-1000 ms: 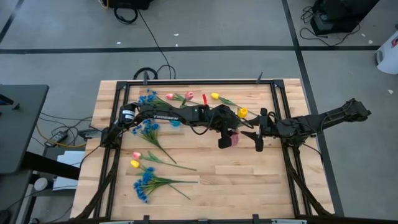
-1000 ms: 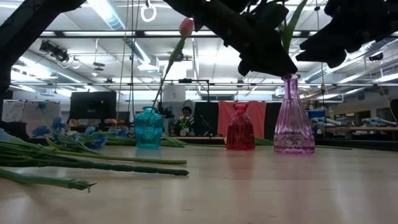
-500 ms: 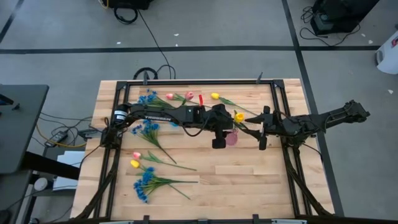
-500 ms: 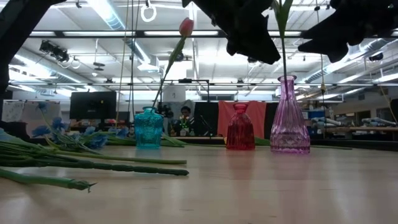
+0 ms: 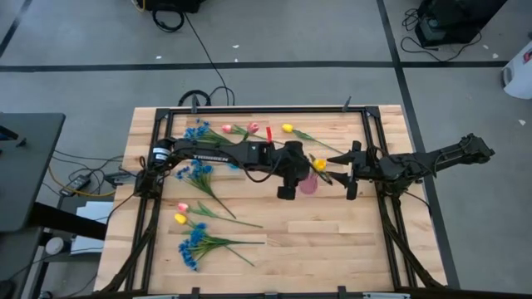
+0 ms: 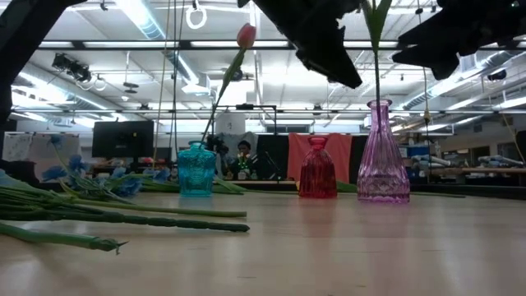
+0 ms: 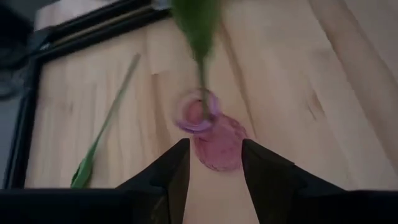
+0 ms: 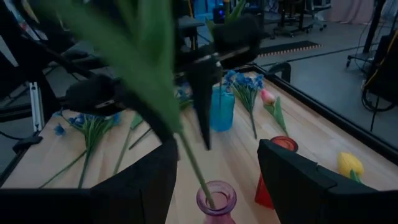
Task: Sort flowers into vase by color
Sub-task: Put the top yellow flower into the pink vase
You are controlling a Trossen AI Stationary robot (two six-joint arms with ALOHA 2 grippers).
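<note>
Overhead, we are looking down on a wooden tabletop [image 5: 332, 241] with both dark arms reaching toward its middle. We are seeing the left gripper [image 5: 287, 184] hovering just beside a purple vase [image 5: 308, 184] near the centre of the tabletop, its two fingers [image 7: 171, 177] standing apart with nothing between them. A yellow tulip [image 5: 319, 164] is standing in that vase, its green stem [image 6: 376, 62] running down into the neck.

The right gripper [image 5: 350, 173] is hanging close to the vase on the side toward the right edge. Its fingers [image 8: 298, 180] are spread wide, with the stem rising between them; whether they are touching it we cannot tell, since the leaves are blurring that view.

A red vase [image 6: 317, 171] and a blue vase [image 6: 196, 170] are standing toward the far edge, and a pink tulip [image 6: 246, 35] is leaning up out of the blue one.

Along the far edge we are seeing blue sprays [image 5: 196, 130], one pink tulip [image 5: 238, 129] and another yellow tulip [image 5: 288, 128] lying flat. Toward the near left corner a pink and a yellow tulip [image 5: 180, 213] are lying side by side, with a further blue spray [image 5: 194, 247] on the near side of them.
</note>
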